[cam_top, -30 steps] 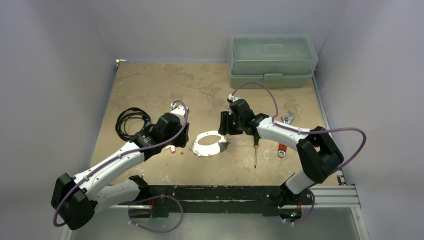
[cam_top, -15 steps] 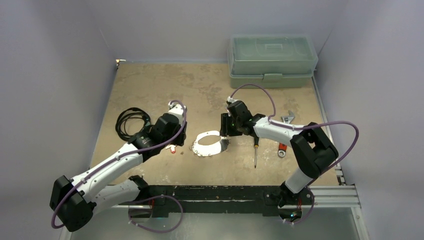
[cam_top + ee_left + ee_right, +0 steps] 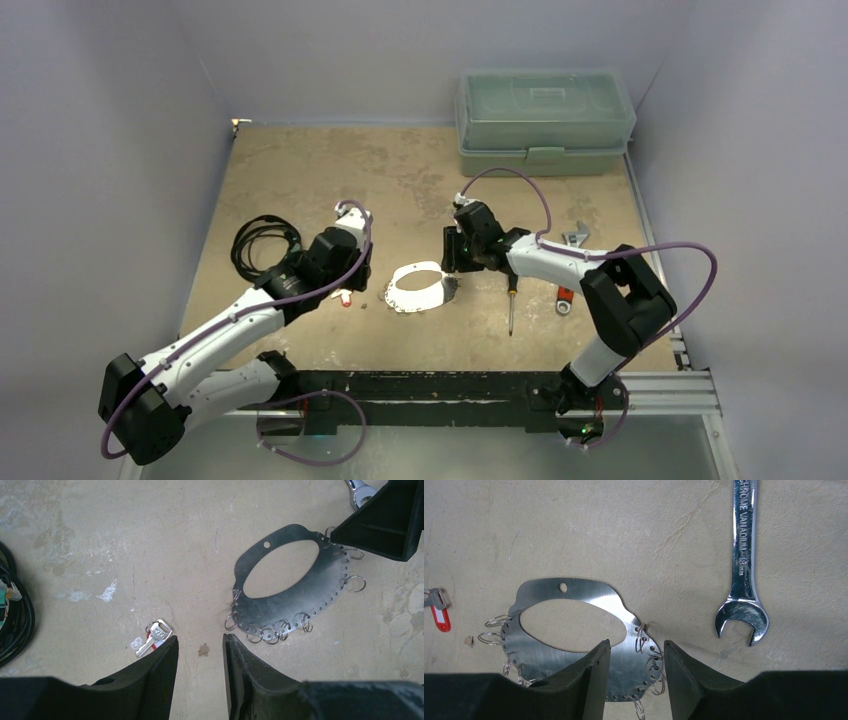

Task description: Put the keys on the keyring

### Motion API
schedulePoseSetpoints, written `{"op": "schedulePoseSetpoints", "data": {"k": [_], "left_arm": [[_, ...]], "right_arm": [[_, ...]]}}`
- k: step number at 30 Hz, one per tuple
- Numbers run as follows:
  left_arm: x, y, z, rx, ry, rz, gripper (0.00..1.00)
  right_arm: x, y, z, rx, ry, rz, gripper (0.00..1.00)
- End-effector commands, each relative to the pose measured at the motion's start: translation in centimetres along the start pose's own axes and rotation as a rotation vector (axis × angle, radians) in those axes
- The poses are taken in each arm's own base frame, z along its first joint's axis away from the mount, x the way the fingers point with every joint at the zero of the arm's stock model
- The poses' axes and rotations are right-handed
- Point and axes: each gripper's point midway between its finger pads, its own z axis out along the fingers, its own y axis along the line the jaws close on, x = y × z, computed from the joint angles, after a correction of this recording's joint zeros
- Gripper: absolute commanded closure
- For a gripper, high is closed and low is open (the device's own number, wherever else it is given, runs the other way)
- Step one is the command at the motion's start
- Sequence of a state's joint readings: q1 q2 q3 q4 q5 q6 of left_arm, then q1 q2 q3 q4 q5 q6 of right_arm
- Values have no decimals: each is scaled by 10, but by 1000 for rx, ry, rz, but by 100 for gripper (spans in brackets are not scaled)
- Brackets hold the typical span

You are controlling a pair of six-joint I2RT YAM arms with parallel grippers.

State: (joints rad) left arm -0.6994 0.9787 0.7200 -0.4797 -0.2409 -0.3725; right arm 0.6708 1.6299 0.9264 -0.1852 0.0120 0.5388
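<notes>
From above, the far-right rim of the keyring was at the right gripper, and the small split rings fringing it could not be made out there. In the right wrist view that gripper's fingers stood moderately apart, straddling the ring-fringed rim of the flat oval plate. Their black bulk cut off the plate's lower edge, and whether the pads touched the metal could not be told. The keyring lay flat on the surface between the two arms.

The keys, seen as silvery metal with a red tag, lay on the surface to the left of the keyring and apart from it. They were just ahead of the left gripper, whose jaws were parted a little with nothing between them. How many keys lay there could not be told.

A coiled black cable lay further left. In the right wrist view an open-ended wrench lay to the right of the keyring. A screwdriver lay near the right arm, and a closed green toolbox stood at the far edge.
</notes>
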Motion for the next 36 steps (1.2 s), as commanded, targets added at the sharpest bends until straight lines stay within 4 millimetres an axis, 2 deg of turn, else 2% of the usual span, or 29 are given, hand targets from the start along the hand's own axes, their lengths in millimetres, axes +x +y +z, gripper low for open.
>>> {"op": "schedulePoseSetpoints", "data": {"k": [1, 10, 36], "left_arm": [[-18, -2, -7, 7, -58, 5, 63], [-18, -3, -7, 6, -56, 6, 64], [-16, -5, -6, 9, -48, 13, 65]], "right_arm": [[-9, 4, 3, 3, -40, -13, 54], [-8, 2, 4, 13, -43, -19, 56], [8, 1, 13, 24, 0, -15, 77]]}}
